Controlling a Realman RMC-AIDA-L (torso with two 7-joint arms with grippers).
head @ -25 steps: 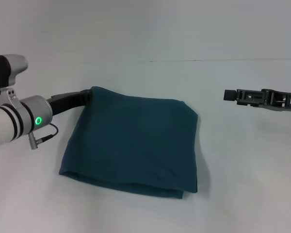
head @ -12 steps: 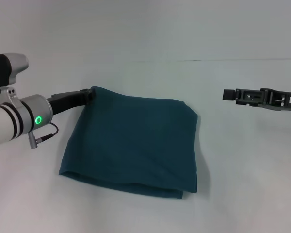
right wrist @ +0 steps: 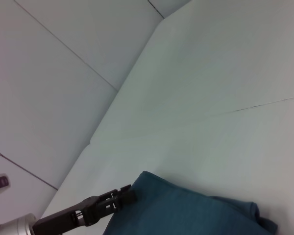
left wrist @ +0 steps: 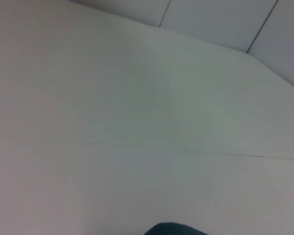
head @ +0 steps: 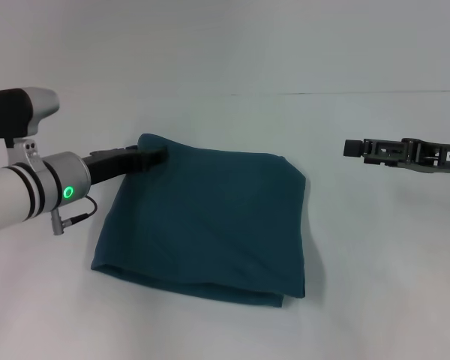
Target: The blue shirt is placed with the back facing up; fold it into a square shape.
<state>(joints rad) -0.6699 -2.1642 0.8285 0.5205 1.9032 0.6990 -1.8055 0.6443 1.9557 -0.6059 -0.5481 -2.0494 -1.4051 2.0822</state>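
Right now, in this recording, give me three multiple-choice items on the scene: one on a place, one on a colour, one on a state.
1. The left tool is at the folded dark teal-blue fabric shirt's: A far left corner; B near right corner; C middle.
2. The light on the left arm's wrist is: A red; B green; C blue.
3. The shirt lies: A spread flat, sleeves out; B folded into a rough square; C hanging in the air.

A: the head view shows the tool at that corner. B: the ring glows green. B: no sleeves show. The right tool stands apart.
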